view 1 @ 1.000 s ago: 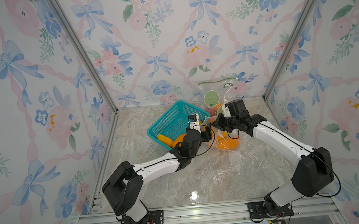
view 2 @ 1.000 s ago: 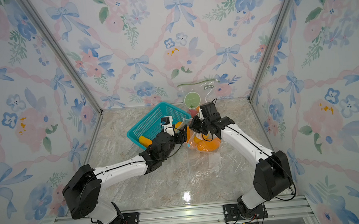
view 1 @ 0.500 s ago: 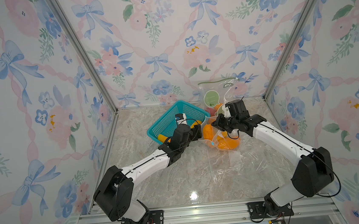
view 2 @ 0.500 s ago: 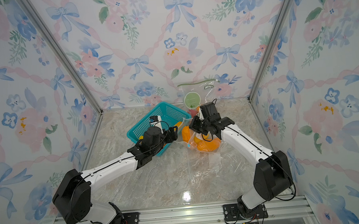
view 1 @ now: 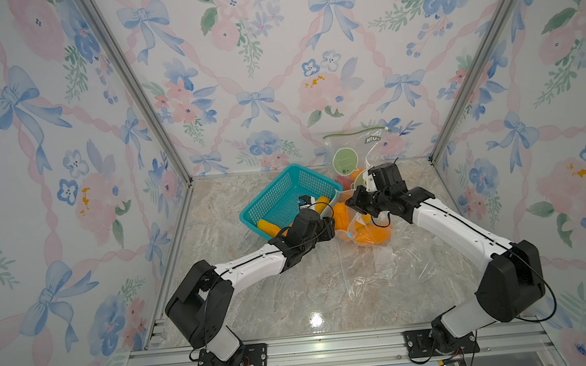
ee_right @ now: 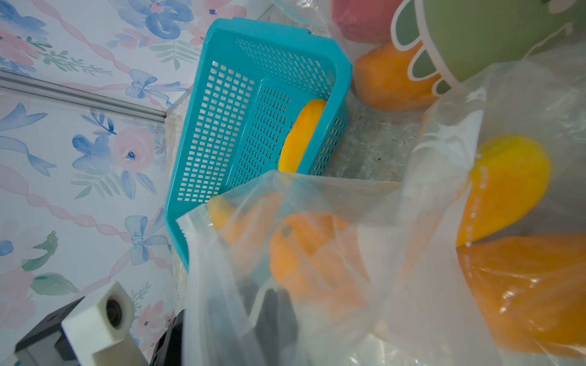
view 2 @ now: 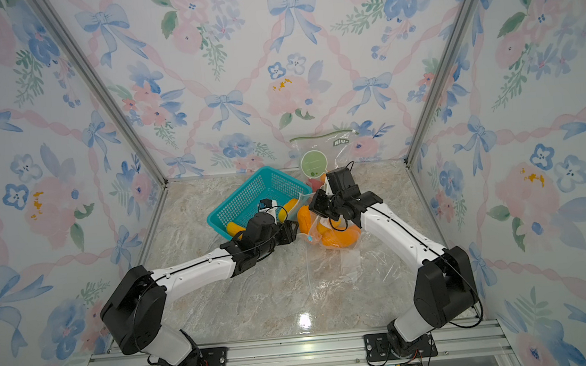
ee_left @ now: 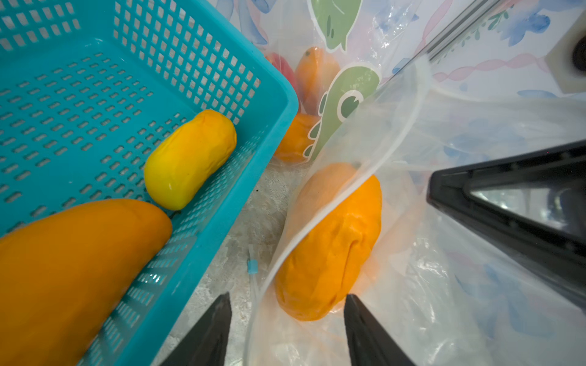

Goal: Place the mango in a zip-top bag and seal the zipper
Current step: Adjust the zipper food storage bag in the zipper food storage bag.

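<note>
A clear zip-top bag (view 1: 381, 256) lies on the marble table with its mouth lifted toward the basket. My right gripper (view 1: 353, 202) is shut on the bag's upper rim; its fingers (ee_right: 276, 304) show dimly through the film. An orange mango (ee_left: 329, 240) sits just inside the mouth, and more mangoes (view 1: 372, 236) lie deeper in. My left gripper (ee_left: 287, 298) is open at the mouth, with the bag's white rim running between its fingers and the mango's end just ahead. The blue zipper slider (ee_left: 252, 266) lies on the table beside the rim.
A teal basket (view 1: 285, 192) stands left of the bag and holds two yellow mangoes (ee_left: 190, 158) and an orange one (ee_left: 69, 269). A second bag (view 1: 357, 149) with a green sticker leans on the back wall, fruit inside it.
My left gripper drew back toward the basket, then returned lower to the bag's mouth with its jaws narrower. The orange mango now rests inside the mouth. The right arm has not moved.
</note>
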`<state>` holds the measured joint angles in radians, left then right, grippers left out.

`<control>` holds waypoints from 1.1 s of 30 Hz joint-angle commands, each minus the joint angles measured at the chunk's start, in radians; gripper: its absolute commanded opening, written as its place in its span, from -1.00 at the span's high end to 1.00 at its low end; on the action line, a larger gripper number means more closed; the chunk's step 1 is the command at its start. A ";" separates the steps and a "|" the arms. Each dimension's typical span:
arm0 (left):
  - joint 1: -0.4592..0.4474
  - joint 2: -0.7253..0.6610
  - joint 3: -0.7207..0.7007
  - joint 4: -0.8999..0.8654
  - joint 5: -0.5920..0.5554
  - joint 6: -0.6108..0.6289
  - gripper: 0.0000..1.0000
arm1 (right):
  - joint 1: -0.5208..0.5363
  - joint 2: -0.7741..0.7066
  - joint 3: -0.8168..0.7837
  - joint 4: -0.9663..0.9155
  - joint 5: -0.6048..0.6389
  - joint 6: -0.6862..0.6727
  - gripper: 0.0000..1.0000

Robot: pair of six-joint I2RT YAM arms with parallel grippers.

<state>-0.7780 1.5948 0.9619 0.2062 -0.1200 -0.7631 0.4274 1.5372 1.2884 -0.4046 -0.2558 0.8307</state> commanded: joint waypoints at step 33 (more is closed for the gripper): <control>0.050 0.102 0.619 -0.253 0.486 0.587 1.00 | 0.244 -0.280 0.056 -0.270 0.448 -0.099 0.94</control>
<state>-0.7403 1.6585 1.5749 0.0040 0.2642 -0.2646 0.6559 1.2427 1.3701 -0.6559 0.1295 0.6971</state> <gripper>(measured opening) 0.050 0.048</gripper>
